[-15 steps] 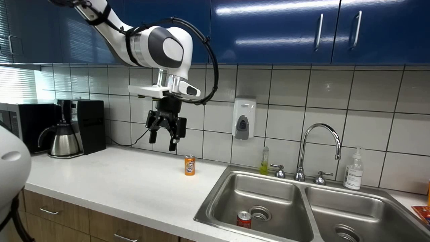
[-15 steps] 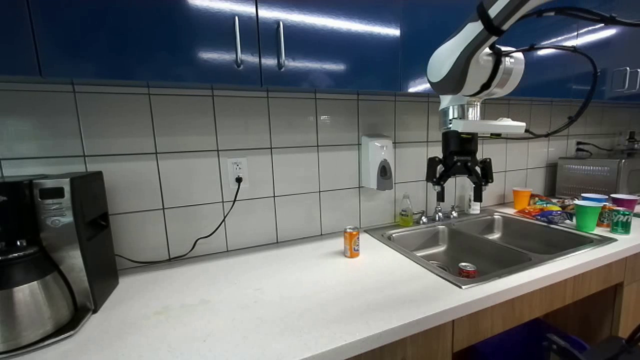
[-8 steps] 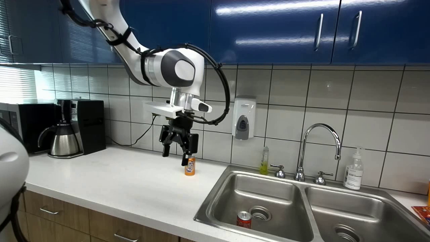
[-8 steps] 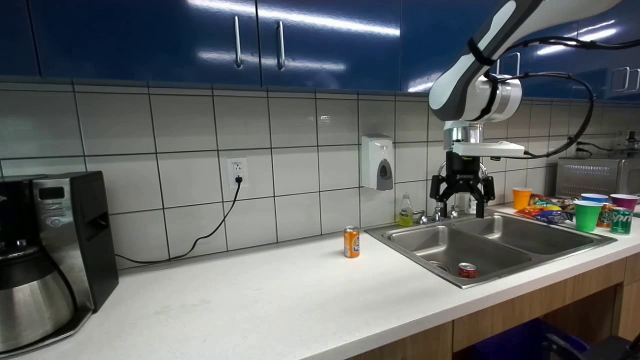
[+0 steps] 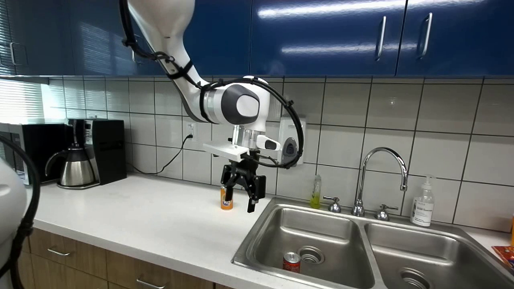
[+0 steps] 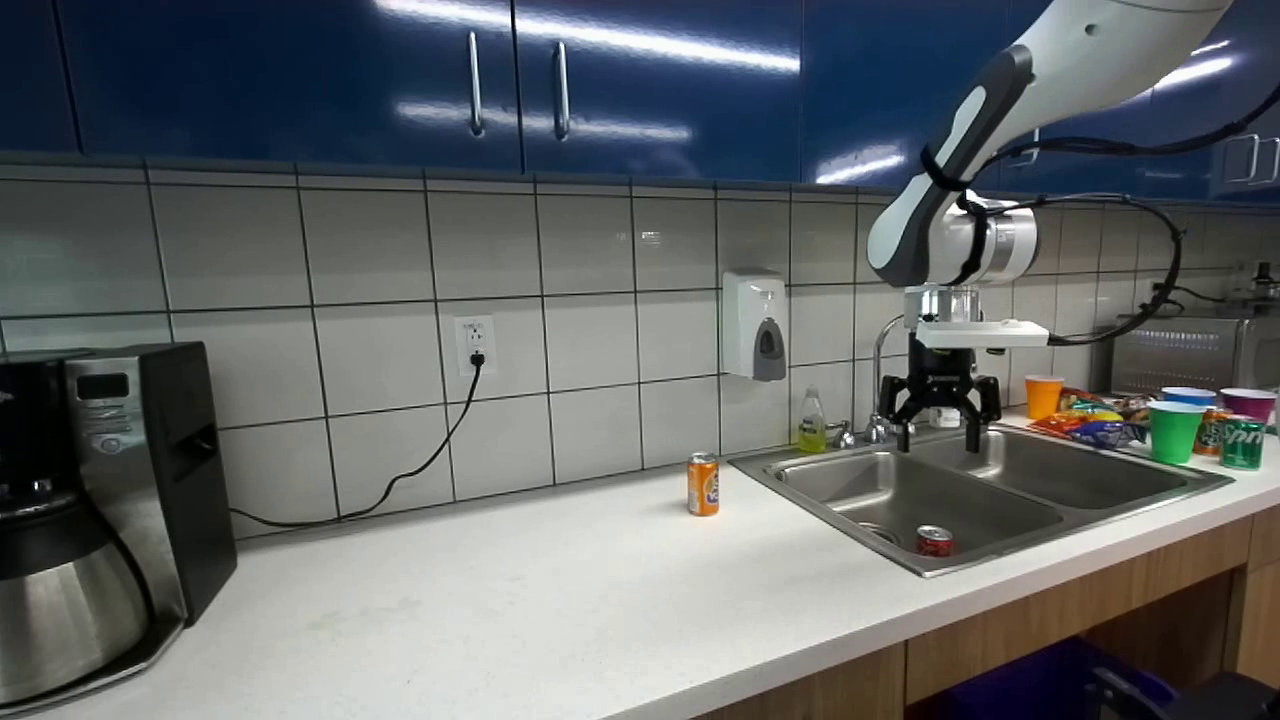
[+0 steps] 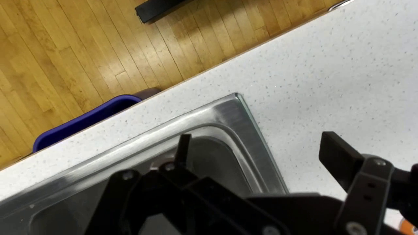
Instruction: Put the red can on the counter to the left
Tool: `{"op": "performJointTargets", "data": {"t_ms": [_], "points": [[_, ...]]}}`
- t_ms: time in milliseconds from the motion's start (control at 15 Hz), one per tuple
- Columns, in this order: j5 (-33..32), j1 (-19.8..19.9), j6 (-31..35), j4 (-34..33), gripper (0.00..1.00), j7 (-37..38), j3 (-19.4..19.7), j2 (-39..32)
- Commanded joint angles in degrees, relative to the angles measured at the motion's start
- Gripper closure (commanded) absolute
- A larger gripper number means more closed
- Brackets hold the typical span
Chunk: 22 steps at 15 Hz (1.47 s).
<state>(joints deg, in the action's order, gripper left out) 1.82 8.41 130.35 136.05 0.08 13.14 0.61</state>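
The red can (image 5: 291, 265) with a silvery top stands upright in the near basin of the steel sink, close to its front wall; it also shows in an exterior view (image 6: 935, 541). In the wrist view it is mostly hidden behind a finger. My gripper (image 5: 240, 202) is open and empty, above the counter by the sink's edge; it shows in an exterior view (image 6: 938, 440) with fingers spread. In the wrist view the open fingers (image 7: 258, 143) span the sink's corner and the white counter (image 7: 326, 71). The counter (image 5: 152, 216) stretches away to the left of the sink.
An orange can (image 6: 703, 485) stands on the counter by the wall. The sink (image 5: 253, 237) has a faucet (image 5: 363, 176) behind it. A coffee maker (image 6: 130, 480) stands at the far left. Cups (image 6: 1174, 430) and snack bags lie beyond the sink.
The arm and gripper have moved down and toward the sink; in an exterior view the gripper passed from left of the orange can to its right. The cans have not moved.
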Motion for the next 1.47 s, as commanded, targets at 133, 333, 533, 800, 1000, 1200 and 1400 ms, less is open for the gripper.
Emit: {"op": "performJointTargets", "data": {"t_ms": [133, 333, 533, 800, 1000, 1200, 1400], "points": [[0.95, 2.83, 0.64, -9.84, 0.00, -1.92, 0.24, -9.71], [1.10, 4.03, 0.81, -14.13, 0.00, -1.89, 0.24, -14.16], [1.25, 5.20, 0.99, -17.49, 0.00, -1.86, 0.13, -17.98], [1.49, 6.49, 1.70, -20.19, 0.00, -1.60, -0.04, -21.98], [1.56, 7.23, 2.68, -20.56, 0.00, -1.48, -0.11, -23.74], [1.37, 7.66, 4.14, -20.31, 0.00, -1.22, -0.07, -25.18], [1.02, 7.89, 6.10, -20.06, 0.00, -0.84, 0.06, -26.67]]}}
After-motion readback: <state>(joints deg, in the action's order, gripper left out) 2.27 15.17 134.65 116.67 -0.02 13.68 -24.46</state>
